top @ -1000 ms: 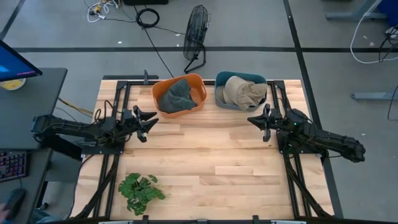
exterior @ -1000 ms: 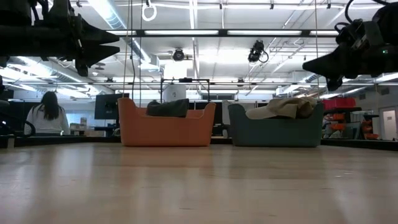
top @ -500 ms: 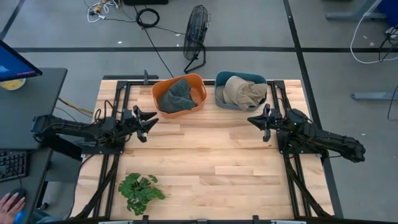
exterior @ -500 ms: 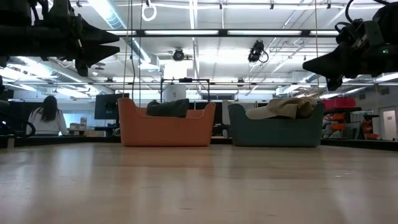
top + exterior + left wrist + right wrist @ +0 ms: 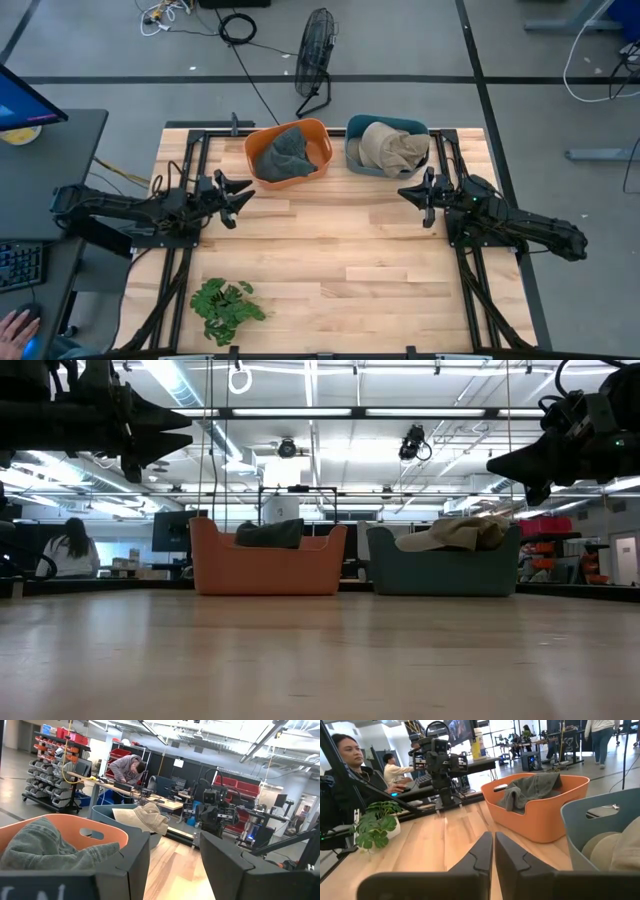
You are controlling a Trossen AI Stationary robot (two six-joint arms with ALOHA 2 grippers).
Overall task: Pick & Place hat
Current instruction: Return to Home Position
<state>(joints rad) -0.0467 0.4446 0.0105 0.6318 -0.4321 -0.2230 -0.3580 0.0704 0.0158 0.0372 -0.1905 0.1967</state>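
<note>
Bare light-wood tabletop (image 5: 330,250), brown cap (image 5: 393,147) heaped in blue bin (image 5: 445,572) at 1 o'clock, orange bin (image 5: 265,565) at 11, plant (image 5: 226,308) at 7, left gripper (image 5: 238,200) at 9 with fingers apart and empty, right gripper (image 5: 412,196) at 3 with fingers pressed together, floor fan (image 5: 315,45) beyond 12.

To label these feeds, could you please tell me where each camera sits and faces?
High: overhead, straight down on the table; both arms, left gripper and right gripper, show.
Low: table height, level toward orange bin and blue bin; grippers hang above.
Left wrist: past its open fingers toward both bins.
Right wrist: past its shut fingers toward the plant.
All share the orange bin.
</note>
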